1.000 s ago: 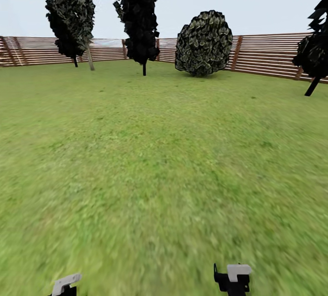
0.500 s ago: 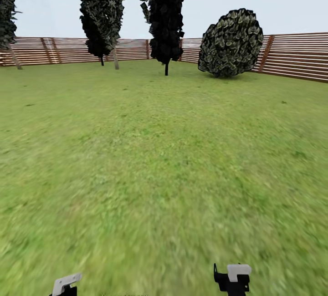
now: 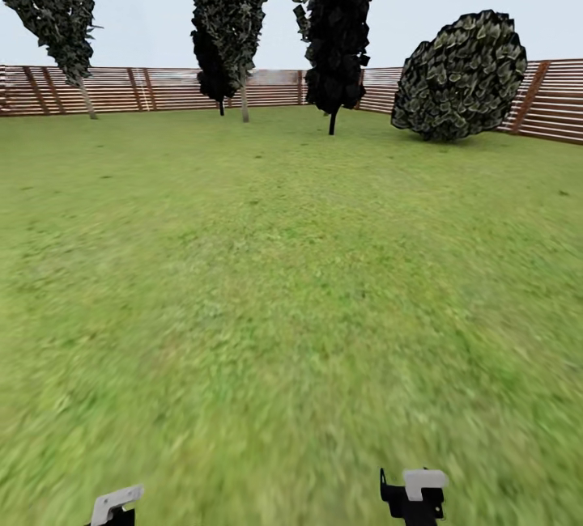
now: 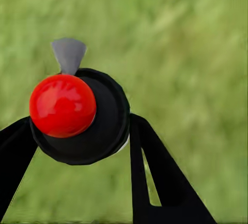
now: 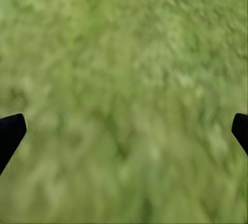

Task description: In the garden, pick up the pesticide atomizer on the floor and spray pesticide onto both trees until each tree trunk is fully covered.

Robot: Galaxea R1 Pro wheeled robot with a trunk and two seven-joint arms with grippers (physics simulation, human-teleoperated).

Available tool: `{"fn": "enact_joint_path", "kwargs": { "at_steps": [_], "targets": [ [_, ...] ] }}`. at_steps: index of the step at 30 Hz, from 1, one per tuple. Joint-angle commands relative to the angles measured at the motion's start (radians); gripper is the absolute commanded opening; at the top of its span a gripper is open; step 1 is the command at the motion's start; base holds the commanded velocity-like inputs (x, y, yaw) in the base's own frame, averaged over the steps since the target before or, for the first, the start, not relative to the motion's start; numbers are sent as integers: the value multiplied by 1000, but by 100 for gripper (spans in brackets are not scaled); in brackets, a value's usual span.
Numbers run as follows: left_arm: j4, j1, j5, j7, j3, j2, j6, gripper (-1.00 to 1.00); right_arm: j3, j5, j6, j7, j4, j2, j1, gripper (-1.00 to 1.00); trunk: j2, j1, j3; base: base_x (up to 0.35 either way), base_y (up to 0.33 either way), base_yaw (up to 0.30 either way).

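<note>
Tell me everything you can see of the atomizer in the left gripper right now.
The pesticide atomizer is a round, glossy black body seen end-on, with a shiny red ball on top and a small grey flared nozzle beyond it. It sits between the left gripper's dark fingers, which press its sides, held above blurred grass.

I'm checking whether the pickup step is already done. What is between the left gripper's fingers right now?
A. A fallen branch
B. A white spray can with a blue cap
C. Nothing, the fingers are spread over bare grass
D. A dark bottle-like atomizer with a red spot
D: in the left wrist view, the pesticide atomizer, dark and round with a red spot, sits clamped between the left gripper fingers above the grass.
</note>
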State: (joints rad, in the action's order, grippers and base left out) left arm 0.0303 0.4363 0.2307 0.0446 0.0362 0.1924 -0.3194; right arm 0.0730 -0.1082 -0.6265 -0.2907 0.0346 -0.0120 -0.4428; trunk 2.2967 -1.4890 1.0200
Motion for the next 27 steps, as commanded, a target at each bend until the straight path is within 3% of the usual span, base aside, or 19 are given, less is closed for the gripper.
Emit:
{"fn": "enact_joint_path", "kwargs": {
  "at_steps": [1,27],
  "targets": [
    [-1,1,5,5,4,0,-3,-100,7,-7,1,-11,-1,0,-1,100,0,0,1,0,0,282],
    [-1,0,2,6,-1,-2,-4,-100,7,-7,1,-12,-1,0,-1,100,0,0,1,0,0,282]
  ]
}}
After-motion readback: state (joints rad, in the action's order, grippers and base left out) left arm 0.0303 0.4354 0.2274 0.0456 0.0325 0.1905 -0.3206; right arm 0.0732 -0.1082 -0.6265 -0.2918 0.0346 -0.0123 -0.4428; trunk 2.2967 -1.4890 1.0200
